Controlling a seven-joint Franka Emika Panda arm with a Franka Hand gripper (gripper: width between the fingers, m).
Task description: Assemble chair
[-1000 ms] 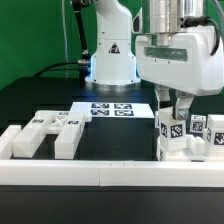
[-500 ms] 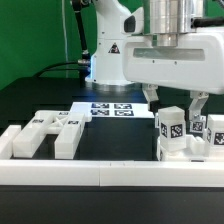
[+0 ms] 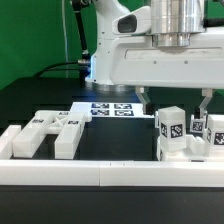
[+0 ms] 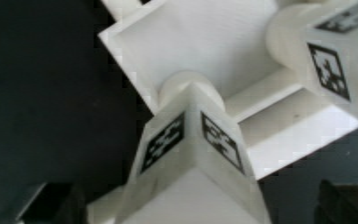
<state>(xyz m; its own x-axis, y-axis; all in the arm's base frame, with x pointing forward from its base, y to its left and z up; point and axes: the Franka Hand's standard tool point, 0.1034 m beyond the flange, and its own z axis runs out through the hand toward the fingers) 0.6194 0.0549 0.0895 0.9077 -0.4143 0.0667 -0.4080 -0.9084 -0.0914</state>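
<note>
Hovering over the partly built chair at the exterior view's right, the gripper is spread wide and holds nothing. A tagged part lies well apart, unjoined; assembly judged incomplete.

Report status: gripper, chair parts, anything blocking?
Gripper open, holding nothing, poised over the tagged chair block at the exterior view's right. Other chair piece lies flat at its left. Nothing blocking.
</note>
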